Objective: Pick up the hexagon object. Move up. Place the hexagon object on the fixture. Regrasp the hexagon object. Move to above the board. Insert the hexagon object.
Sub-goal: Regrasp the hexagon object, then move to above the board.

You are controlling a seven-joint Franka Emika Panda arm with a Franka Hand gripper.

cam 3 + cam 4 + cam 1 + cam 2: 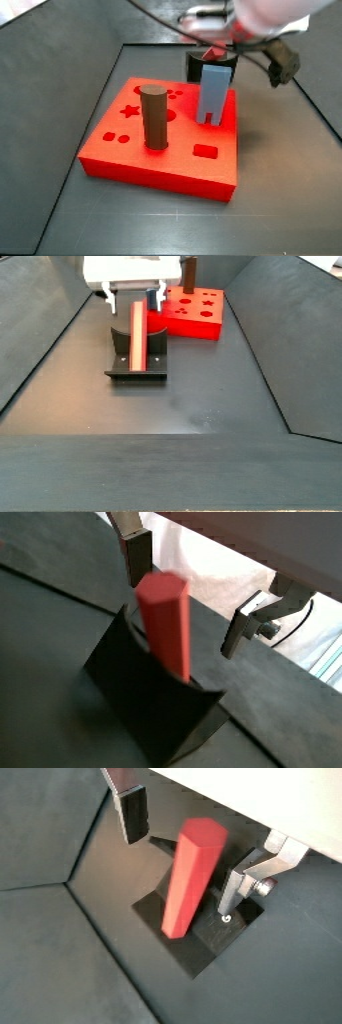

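Parked the hexagon object (190, 878) leaning in the fixture (201, 938), gripper (187, 843) above it, fingers (134, 813) wide, so I can regrasp it.

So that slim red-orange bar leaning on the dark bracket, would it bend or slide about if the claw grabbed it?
The slim red-orange bar looks straight and hard-edged, so it is probably stiff. Its flat faces should suit the open gripper with one finger on each side. It stands tilted on the fixture, so a sideways nudge might tip it off.
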